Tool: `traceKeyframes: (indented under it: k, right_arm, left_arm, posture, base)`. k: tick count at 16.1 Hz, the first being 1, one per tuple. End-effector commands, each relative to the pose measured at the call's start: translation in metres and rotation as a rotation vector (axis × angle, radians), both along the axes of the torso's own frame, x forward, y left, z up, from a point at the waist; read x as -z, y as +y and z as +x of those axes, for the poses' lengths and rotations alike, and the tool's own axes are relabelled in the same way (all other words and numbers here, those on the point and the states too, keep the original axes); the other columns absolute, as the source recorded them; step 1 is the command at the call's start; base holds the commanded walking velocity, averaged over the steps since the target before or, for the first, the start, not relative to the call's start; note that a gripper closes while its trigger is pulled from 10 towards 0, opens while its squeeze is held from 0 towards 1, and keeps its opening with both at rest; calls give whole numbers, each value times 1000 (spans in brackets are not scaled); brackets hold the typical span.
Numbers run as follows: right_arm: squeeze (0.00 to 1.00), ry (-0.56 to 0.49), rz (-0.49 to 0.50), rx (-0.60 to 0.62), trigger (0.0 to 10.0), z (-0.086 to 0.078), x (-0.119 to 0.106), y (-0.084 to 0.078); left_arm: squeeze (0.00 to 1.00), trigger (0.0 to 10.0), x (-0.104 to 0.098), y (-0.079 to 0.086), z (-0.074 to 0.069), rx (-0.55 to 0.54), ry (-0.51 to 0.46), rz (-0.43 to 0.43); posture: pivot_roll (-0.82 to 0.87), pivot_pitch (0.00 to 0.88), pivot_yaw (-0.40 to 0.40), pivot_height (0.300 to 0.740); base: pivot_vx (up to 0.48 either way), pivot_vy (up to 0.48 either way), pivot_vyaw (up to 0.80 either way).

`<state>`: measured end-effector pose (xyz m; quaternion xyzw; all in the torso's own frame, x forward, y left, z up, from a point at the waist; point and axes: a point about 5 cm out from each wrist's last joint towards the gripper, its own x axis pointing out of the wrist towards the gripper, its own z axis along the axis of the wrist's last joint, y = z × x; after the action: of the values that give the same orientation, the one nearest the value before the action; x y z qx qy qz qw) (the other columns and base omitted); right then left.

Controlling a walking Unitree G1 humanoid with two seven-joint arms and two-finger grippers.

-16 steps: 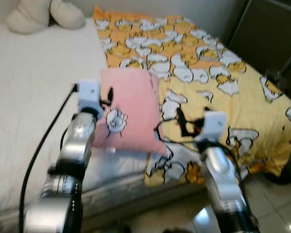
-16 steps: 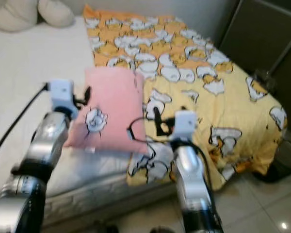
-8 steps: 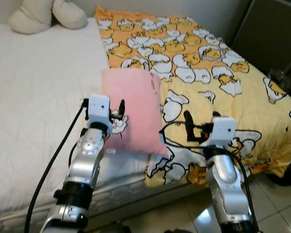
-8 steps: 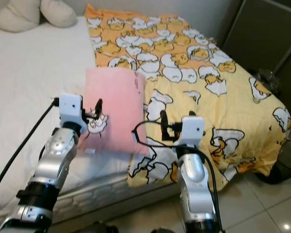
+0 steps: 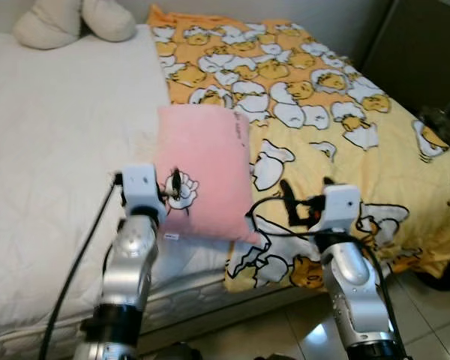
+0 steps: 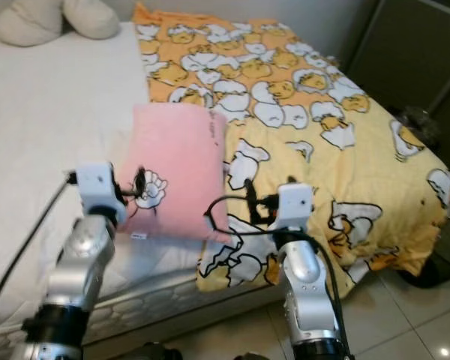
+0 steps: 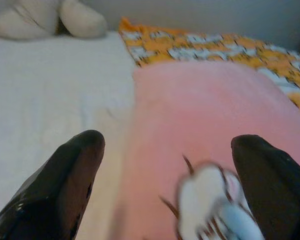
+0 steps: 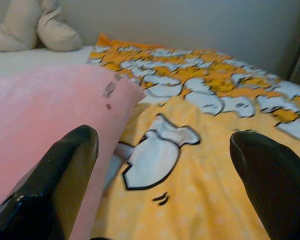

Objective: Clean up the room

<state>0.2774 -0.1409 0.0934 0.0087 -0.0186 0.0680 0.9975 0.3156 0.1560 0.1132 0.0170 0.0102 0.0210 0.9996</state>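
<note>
A pink pillow [image 5: 202, 172] with a small white cartoon print lies on the bed, across the line where the white sheet [image 5: 52, 135] meets the yellow duck-print blanket [image 5: 337, 120]. My left gripper [image 5: 174, 186] is open at the pillow's near left part, over the print; in the left wrist view the pillow [image 7: 205, 115] sits between the spread fingers [image 7: 65, 185]. My right gripper [image 5: 304, 202] is open above the blanket just right of the pillow's near right corner. The right wrist view has the pillow [image 8: 50, 115] beside the blanket [image 8: 215, 150].
A cream plush shape [image 5: 71, 19] rests at the head of the bed. Dark cabinet doors [image 5: 427, 52] stand at the right, with a dark object [image 5: 435, 120] by the bed's edge. Tiled floor [image 5: 300, 330] lies below the mattress edge.
My left gripper has drawn back and lower, from the pillow's middle left toward its near left part. The right gripper has barely shifted. The pillow lies as before.
</note>
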Motion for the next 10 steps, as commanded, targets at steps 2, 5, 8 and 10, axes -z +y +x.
traceKeyframes:
  k: [2, 5, 8, 10]
  right_arm:
    - [0, 22, 3, -32, 10000, 3, 2, 4]
    - [0, 18, 1, -32, 10000, 5, 2, 2]
    - [0, 17, 2, -25, 10000, 6, 3, -1]
    - [0, 25, -5, -18, 10000, 6, 4, -2]
  left_arm:
    - [0, 10000, -6, -3, 1, 3, -21, 12]
    - [0, 10000, -5, -8, 0, 5, -19, 25]
    - [0, 10000, -9, -9, 7, 19, -30, 53]
    - [0, 10000, -12, -11, 9, 45, -37, 54]
  posture:
    - [60, 0, -51, 740]
    - [56, 0, -54, 740]
    - [50, 0, -52, 740]
    - [49, 0, -50, 740]
  base:
    - [0, 0, 0]
    - [0, 0, 0]
    - [0, 0, 442]
    - [0, 0, 319]
